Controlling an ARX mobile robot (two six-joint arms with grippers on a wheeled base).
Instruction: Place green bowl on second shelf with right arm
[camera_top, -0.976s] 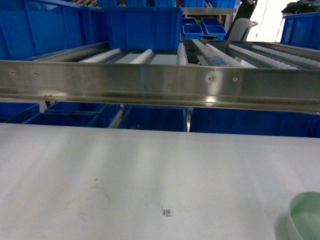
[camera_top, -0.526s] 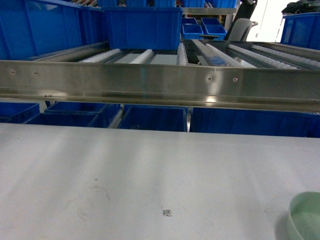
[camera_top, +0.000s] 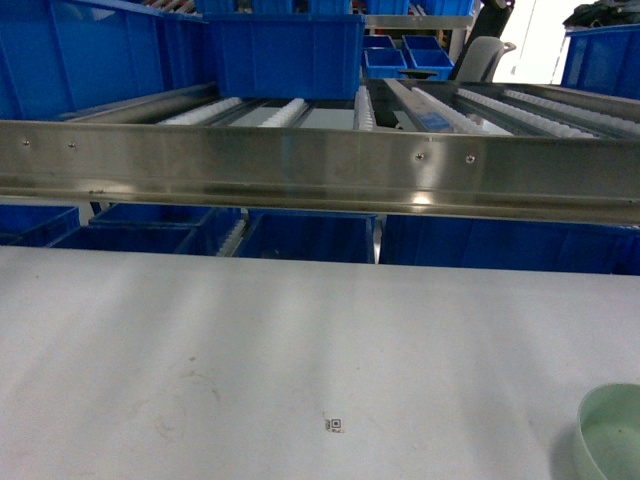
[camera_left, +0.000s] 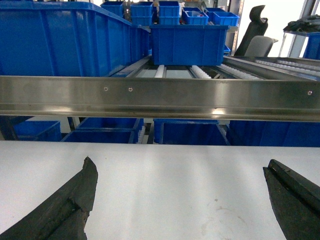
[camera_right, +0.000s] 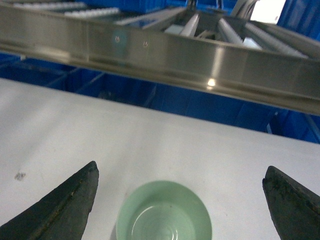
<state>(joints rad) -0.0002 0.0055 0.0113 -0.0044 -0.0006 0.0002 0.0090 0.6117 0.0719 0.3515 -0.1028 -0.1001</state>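
Note:
The green bowl (camera_top: 610, 435) stands upright on the white table at the bottom right corner of the head view, partly cut off by the frame. In the right wrist view the green bowl (camera_right: 164, 212) lies between and just below my right gripper's (camera_right: 181, 169) wide-open fingers, with the fingertips apart from it. The second shelf (camera_top: 320, 165) is the steel roller rack crossing the view behind the table. My left gripper (camera_left: 179, 165) is open over bare tabletop, holding nothing. Neither gripper shows in the head view.
A large blue crate (camera_top: 285, 50) sits on the rollers at the back of the shelf, and more blue crates (camera_top: 310, 238) stand below it. A small black square marker (camera_top: 335, 425) lies on the white table (camera_top: 250, 340).

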